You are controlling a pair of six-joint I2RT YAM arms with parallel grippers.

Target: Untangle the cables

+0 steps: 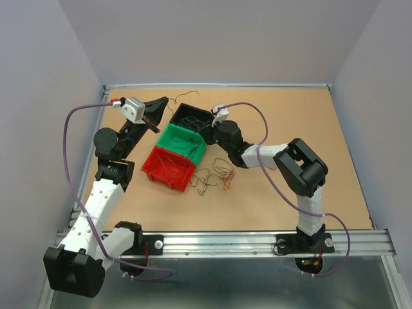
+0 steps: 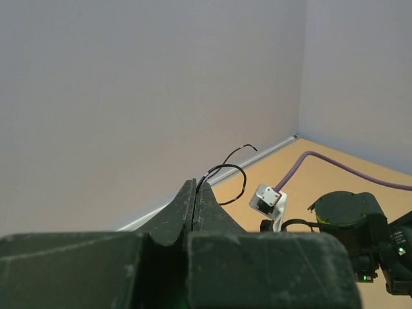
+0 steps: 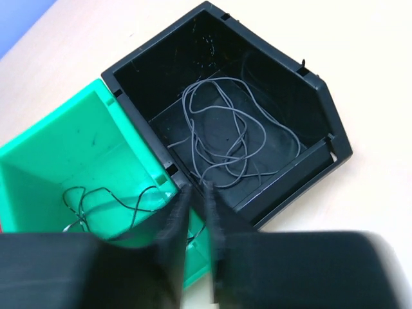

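The cables (image 1: 212, 175) lie as a loose tangle of thin red-orange and dark wires on the table, in front of the bins. My left gripper (image 1: 163, 101) is raised at the back left. In its wrist view the left gripper (image 2: 195, 185) is shut on a thin black wire (image 2: 230, 168) that curls out past the tips. My right gripper (image 1: 205, 132) hovers over the green bin (image 3: 58, 148) and black bin (image 3: 322, 96). The right gripper (image 3: 196, 188) looks blurred, with a narrow gap between its jaws and nothing gripped. A grey wire (image 3: 225, 135) lies in the black bin.
Three bins stand in a diagonal row: black (image 1: 193, 111), green (image 1: 168, 136) and red (image 1: 164, 175), each with thin wires inside. A dark wire (image 3: 109, 199) lies in the green bin. Grey walls close in the table at the back and both sides.
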